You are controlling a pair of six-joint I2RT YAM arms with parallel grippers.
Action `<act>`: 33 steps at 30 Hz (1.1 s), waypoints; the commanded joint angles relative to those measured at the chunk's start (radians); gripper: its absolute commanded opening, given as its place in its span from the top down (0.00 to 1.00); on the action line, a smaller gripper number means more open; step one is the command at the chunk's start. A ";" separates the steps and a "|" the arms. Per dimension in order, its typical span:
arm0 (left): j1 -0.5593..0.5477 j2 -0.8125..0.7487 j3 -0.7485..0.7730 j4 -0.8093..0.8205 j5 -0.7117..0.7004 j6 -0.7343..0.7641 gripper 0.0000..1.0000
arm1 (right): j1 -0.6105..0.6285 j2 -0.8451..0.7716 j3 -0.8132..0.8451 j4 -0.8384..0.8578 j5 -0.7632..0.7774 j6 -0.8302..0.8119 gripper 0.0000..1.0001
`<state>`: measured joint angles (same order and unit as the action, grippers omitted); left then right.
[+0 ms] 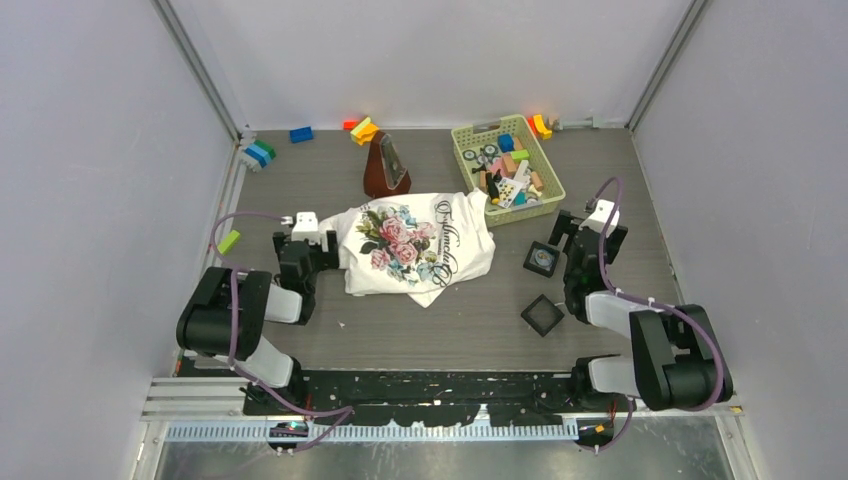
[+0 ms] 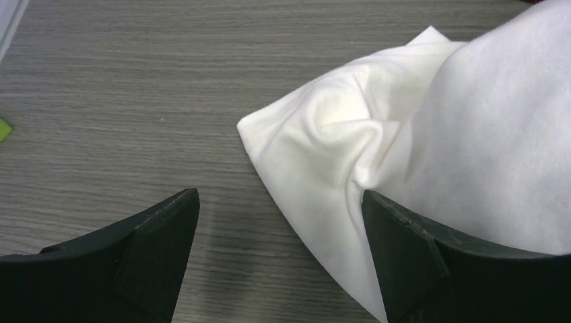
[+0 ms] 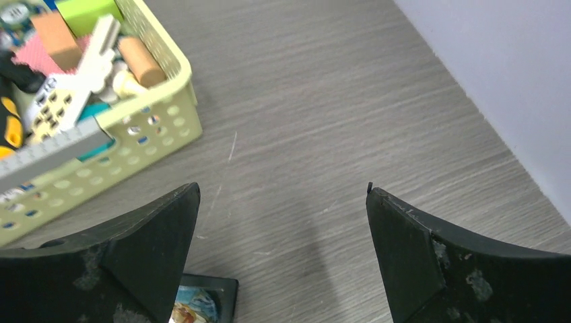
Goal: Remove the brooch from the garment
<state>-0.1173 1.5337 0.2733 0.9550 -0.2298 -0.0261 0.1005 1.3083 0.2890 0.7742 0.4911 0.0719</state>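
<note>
The garment (image 1: 415, 245), a white T-shirt with pink roses and black script, lies crumpled mid-table. My left gripper (image 1: 318, 248) is open at its left sleeve (image 2: 377, 134); the right fingertip (image 2: 397, 235) rests against the cloth and the jaws hold nothing. A tiny pale roundish thing, apparently the brooch (image 1: 543, 260), lies in a black square tray (image 1: 530, 266) right of the shirt. My right gripper (image 1: 563, 232) is open and empty just beside and above that tray (image 3: 215, 286). I see no pin on the shirt.
A second black square tray (image 1: 542, 315) lies nearer the arms. A pale green basket (image 1: 462, 138) full of toys stands at the back right, also in the right wrist view (image 3: 168, 128). A brown metronome-shaped object (image 1: 385, 165) and loose coloured blocks (image 1: 301, 134) sit at the back.
</note>
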 commanded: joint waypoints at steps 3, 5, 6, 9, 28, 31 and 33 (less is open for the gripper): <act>0.004 0.013 0.062 0.040 0.051 0.062 0.05 | -0.006 -0.072 0.024 0.070 -0.005 -0.024 0.00; 0.005 0.007 0.057 0.033 0.054 0.056 0.07 | -0.005 -0.071 0.046 0.016 0.013 -0.018 0.00; 0.005 0.005 0.056 0.036 0.055 0.057 0.07 | -0.005 -0.071 0.050 0.006 0.023 -0.009 0.00; 0.005 0.012 0.059 0.042 0.050 0.058 0.08 | -0.005 -0.077 0.038 0.016 0.000 -0.019 0.00; 0.005 0.013 0.069 0.026 0.041 0.056 0.00 | -0.035 0.255 0.032 0.256 -0.061 0.049 0.02; 0.005 0.014 0.069 0.026 0.041 0.057 0.00 | -0.035 0.255 0.027 0.266 -0.053 0.051 0.01; 0.005 0.014 0.069 0.024 0.041 0.057 0.00 | -0.035 0.255 0.028 0.267 -0.054 0.051 0.00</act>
<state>-0.1173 1.5593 0.3180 0.9451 -0.1825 0.0132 0.0696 1.5715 0.3027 0.9447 0.4328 0.0963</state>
